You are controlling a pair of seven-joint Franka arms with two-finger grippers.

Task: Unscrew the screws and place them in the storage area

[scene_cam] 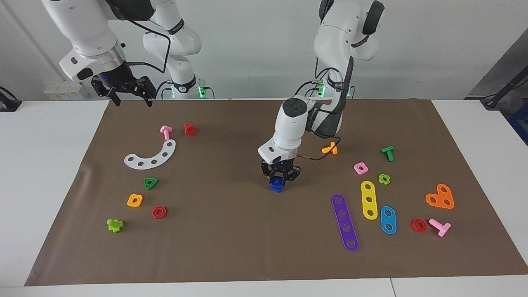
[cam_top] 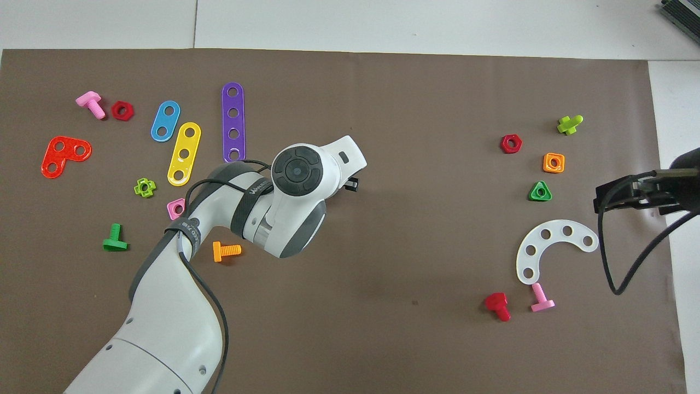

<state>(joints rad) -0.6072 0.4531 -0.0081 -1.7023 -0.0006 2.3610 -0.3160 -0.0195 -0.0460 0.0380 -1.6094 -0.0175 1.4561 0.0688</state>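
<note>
My left gripper (scene_cam: 280,178) reaches down to the middle of the brown mat (scene_cam: 231,231). Its fingers are closed on a blue piece (scene_cam: 278,181), just above the mat. In the overhead view the left wrist (cam_top: 298,186) hides the piece. The storage area is the stretch around the white curved strip (scene_cam: 150,156) toward the right arm's end; the strip also shows in the overhead view (cam_top: 552,246). My right gripper (scene_cam: 131,94) waits open and empty, raised over the mat's edge there; it also shows in the overhead view (cam_top: 612,200).
Around the curved strip lie pink (scene_cam: 166,131) and red (scene_cam: 189,129) bolts, a green triangular nut (scene_cam: 150,183), an orange nut (scene_cam: 135,200), a red nut (scene_cam: 159,212) and a lime bolt (scene_cam: 115,225). Purple (scene_cam: 345,222), yellow (scene_cam: 369,199) and blue (scene_cam: 388,220) straight strips lie toward the left arm's end.
</note>
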